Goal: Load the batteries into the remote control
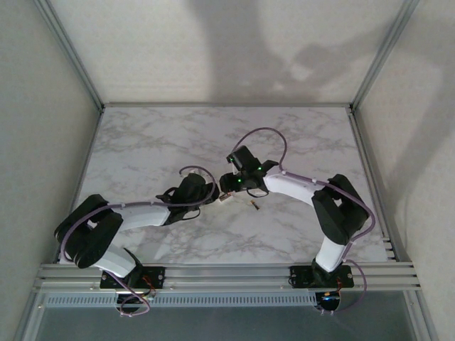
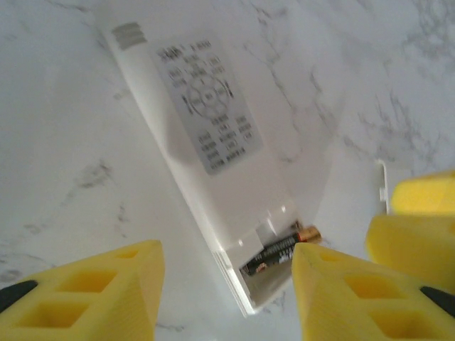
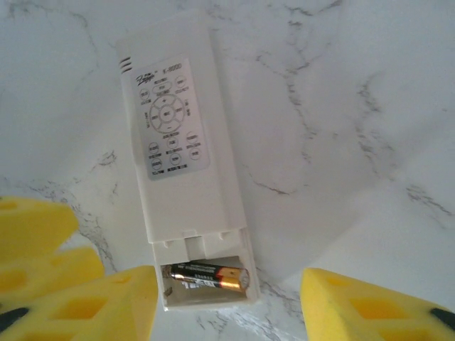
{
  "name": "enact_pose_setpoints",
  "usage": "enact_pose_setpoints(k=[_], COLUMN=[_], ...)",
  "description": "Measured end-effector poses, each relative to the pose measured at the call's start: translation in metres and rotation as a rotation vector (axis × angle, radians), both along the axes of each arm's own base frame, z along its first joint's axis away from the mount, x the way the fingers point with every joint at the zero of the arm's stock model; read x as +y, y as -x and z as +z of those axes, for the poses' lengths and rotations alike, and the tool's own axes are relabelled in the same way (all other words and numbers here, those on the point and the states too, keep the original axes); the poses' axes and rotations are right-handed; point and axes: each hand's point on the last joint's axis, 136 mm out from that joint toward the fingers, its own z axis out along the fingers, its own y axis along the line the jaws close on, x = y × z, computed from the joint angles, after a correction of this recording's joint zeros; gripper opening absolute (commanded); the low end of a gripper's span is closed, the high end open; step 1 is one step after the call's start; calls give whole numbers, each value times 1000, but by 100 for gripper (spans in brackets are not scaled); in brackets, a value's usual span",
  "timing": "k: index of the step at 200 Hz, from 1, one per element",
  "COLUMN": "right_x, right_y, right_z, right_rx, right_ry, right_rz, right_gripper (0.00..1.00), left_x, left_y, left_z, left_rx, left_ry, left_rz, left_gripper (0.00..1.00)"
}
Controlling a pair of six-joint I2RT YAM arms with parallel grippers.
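My left fingers (image 2: 106, 298) are released. They stand apart on either side of the near end of the remote control (image 3: 181, 199), with a plain gap on one side. The other finger sits just beside the compartment edge without pinching it. My right fingers (image 3: 370, 305) are likewise spread, with bare marble showing between each of them and the remote's end, so they grasp nothing.

The remote lies flat on the marble worktop (image 1: 142, 142), about midway across it, where both my wrists meet. Its back faces up, with a grey printed label (image 3: 167, 117) on the upper half. The battery compartment (image 3: 213, 291) at the end nearest my fingers is uncovered. One battery (image 3: 210, 275) lies crosswise in it, dark with a copper end. The slot beside it looks unfilled.

From above, a small dark speck lies on the worktop just to the right of the remote. I take it to be the second battery (image 1: 254, 206), though it is too small to be sure.

In my left wrist view, the right fingers' yellow pads show close by at the right edge.
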Motion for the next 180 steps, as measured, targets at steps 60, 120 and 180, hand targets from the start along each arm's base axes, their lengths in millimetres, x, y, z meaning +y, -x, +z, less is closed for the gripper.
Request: enact_pose_setpoints(k=[60,120,180], right_x=[-19,-16,-15], right_y=[-2,0,0], right_z=[-4,-5,-5], right_rx=[28,37,39], right_ry=[-41,-65,-71], right_rz=[-58,-55,-55], right_gripper=[56,56,56], left_x=[-15,-15,-16], left_y=[12,9,9], left_z=[-26,-31,-31], left_rx=[44,46,46], left_ry=[-74,-94,-95], left_rz=[-72,-61,-63], left_gripper=[47,43,44])
